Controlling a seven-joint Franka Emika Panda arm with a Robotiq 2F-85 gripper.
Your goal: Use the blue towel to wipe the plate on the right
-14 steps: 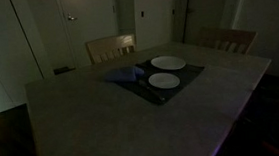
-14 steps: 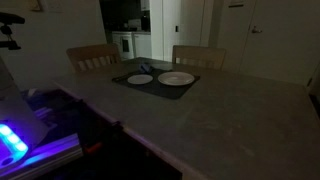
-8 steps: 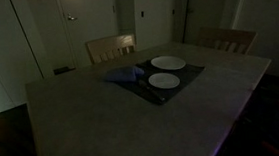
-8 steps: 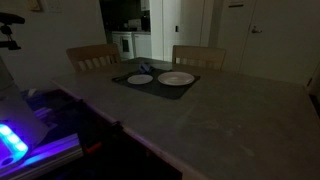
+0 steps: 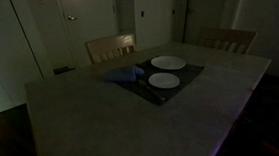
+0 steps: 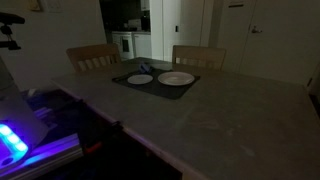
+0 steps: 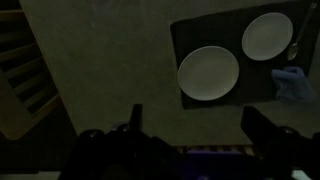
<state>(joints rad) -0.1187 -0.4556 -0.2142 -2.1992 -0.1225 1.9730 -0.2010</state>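
Observation:
Two white plates lie on a dark placemat [image 5: 185,76] on the table. In an exterior view they are a far plate [image 5: 168,63] and a near plate [image 5: 164,81], with the blue towel [image 5: 127,75] crumpled at the mat's left end. The wrist view shows a larger-looking plate [image 7: 209,73], a second plate [image 7: 267,35] and the towel [image 7: 293,82] at the right edge. My gripper [image 7: 198,125] is open and empty, high above bare table short of the mat. The arm's base shows at the left edge of the second exterior view.
Two wooden chairs [image 5: 110,48] [image 5: 227,39] stand at the table's far side, and a chair [image 7: 20,70] shows at the wrist view's left. The room is very dark. The arm's blue-lit base [image 6: 15,140] glows beside the table.

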